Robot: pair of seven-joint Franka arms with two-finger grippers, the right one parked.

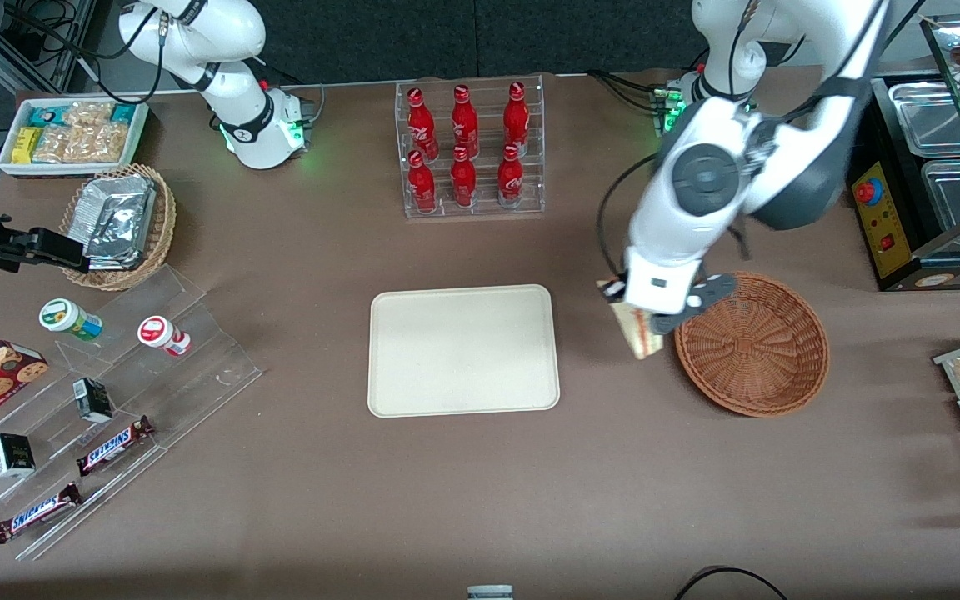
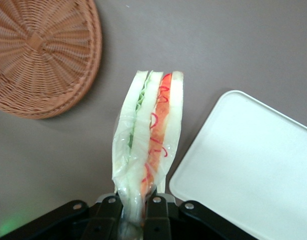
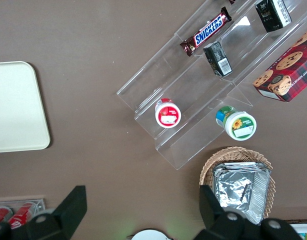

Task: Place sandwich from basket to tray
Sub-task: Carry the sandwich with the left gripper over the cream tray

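Observation:
My left gripper (image 1: pixel 642 321) is shut on the sandwich (image 1: pixel 638 333) and holds it above the bare table, between the reddish-brown wicker basket (image 1: pixel 759 367) and the cream-white tray (image 1: pixel 463 350). In the left wrist view the sandwich (image 2: pixel 151 140) is a plastic-wrapped white wedge with a red-orange and green filling stripe, pinched at its narrow end between my fingers (image 2: pixel 158 212). The basket (image 2: pixel 38 55) holds nothing that I can see. The tray (image 2: pixel 253 170) has nothing on it; it also shows in the right wrist view (image 3: pixel 16 107).
A clear rack of red bottles (image 1: pixel 467 150) stands farther from the front camera than the tray. A clear stepped stand (image 1: pixel 105 400) with snack bars and cups, a tan basket of foil packets (image 1: pixel 117 225) and a white snack box (image 1: pixel 72 133) lie toward the parked arm's end.

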